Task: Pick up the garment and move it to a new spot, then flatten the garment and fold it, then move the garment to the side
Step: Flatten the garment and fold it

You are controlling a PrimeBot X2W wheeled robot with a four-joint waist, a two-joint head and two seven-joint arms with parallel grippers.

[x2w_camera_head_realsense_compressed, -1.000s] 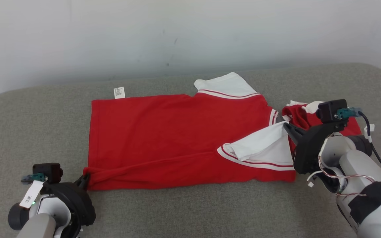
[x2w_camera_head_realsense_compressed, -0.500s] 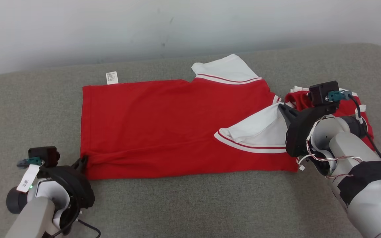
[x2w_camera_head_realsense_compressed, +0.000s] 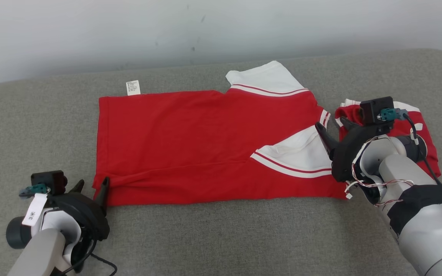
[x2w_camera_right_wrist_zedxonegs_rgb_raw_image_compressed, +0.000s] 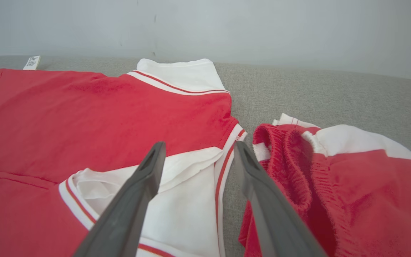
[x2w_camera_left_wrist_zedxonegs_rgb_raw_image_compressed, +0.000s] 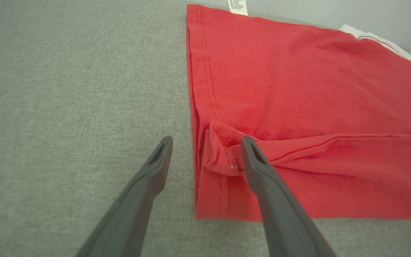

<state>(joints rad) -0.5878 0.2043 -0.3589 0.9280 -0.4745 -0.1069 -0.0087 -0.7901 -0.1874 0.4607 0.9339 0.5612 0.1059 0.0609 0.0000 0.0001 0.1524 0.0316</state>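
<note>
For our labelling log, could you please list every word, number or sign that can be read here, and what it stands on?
"3" followed by a star-like mark: on the white tag hanging at the left wrist.
Care label at the far hem corner of the shirt: lines of print, too small to read in any view.
No other text can be seen.

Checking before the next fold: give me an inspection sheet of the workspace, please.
Surface: grey fabric pad, flat.
Job's things: red shirt lying flat, near edge folded over, white sleeve on top.
Clutter: crumpled red-and-white garment, apart from the shirt's right end.
Grippers: left gripper open, straddling the near-left hem corner; right gripper open over the shirt's right end.
Cables: black cable at right wrist; black lead under left wrist.
Surroundings: pale wall.
</note>
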